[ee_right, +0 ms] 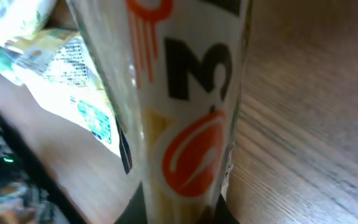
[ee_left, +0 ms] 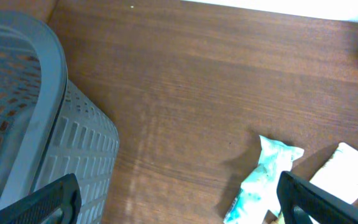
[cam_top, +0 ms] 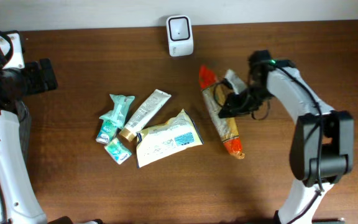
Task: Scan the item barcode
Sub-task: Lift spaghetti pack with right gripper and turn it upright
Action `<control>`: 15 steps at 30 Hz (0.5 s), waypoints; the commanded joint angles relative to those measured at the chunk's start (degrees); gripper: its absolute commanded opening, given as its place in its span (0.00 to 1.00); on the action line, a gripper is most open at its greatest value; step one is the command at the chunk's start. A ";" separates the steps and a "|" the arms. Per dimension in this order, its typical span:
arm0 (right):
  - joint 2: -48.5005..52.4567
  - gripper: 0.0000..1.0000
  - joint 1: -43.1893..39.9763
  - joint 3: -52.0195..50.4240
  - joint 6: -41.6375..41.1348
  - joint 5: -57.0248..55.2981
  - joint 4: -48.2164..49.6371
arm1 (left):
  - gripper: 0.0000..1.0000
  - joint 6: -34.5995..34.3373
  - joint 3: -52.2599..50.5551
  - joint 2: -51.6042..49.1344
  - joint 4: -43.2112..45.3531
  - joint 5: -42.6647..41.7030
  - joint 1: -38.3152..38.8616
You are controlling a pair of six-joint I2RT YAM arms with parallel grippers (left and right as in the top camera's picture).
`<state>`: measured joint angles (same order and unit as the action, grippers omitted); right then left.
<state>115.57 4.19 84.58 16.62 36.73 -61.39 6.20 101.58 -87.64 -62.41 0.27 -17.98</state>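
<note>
**Right gripper (cam_top: 232,104) clamped on the pasta packet (cam_top: 224,124), scan not yet made.**

From left to right: the left gripper (ee_left: 178,200) hangs with jaws wide apart and empty, a grey basket (ee_left: 48,68) just to its side. The teal sachets (cam_top: 114,118), tube (cam_top: 145,112) and yellow pouch (cam_top: 166,138) lie loose on the table (cam_top: 291,186), well apart from both grippers. The white scanner (cam_top: 179,34) stands beyond the pouch. The packet is held tilted off the table, pinched across its width near the middle, and fills the right wrist view between the fingers. Its barcode cannot be made out. Likely hazards: the glossy film may slide in the narrow pinch. The long unsupported ends may sag or swing the packet round. A code on the hidden face would reach the scanner turned away and fail to read.
</note>
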 commanded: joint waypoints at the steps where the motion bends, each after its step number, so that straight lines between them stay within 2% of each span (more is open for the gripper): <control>1: -0.11 0.06 -3.37 -7.15 -0.98 10.75 5.40 | 0.99 -0.52 0.26 0.24 0.13 0.15 -0.26; 2: 0.17 0.15 -4.87 -8.63 -2.45 9.62 7.32 | 0.99 -0.52 0.26 0.24 0.13 0.15 -0.26; 3: 0.22 0.17 -5.88 -9.22 -4.02 7.91 8.48 | 0.99 -0.52 0.26 0.24 0.13 0.15 -0.26; 5: 0.22 0.38 -7.82 -9.31 -7.06 2.73 10.10 | 0.99 -0.52 0.26 0.24 0.13 0.15 -0.26; 6: 0.22 0.44 -8.83 -9.31 -7.96 0.63 10.95 | 0.99 -0.52 0.26 0.24 0.13 0.15 -0.26; 7: 0.22 0.54 -9.64 -9.31 -7.96 -0.76 11.41 | 0.99 -0.52 0.26 0.24 0.13 0.15 -0.26; 10: 0.22 0.72 -10.64 -9.29 -7.89 -1.46 11.72 | 0.99 -0.52 0.26 0.24 0.13 0.15 -0.26; 15: 0.22 0.79 -10.69 -5.09 -4.46 -1.44 7.43 | 0.99 -0.52 0.26 0.24 0.13 0.15 -0.26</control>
<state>115.96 -6.46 75.55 9.39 35.81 -50.94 6.20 101.58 -87.64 -62.39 0.27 -17.98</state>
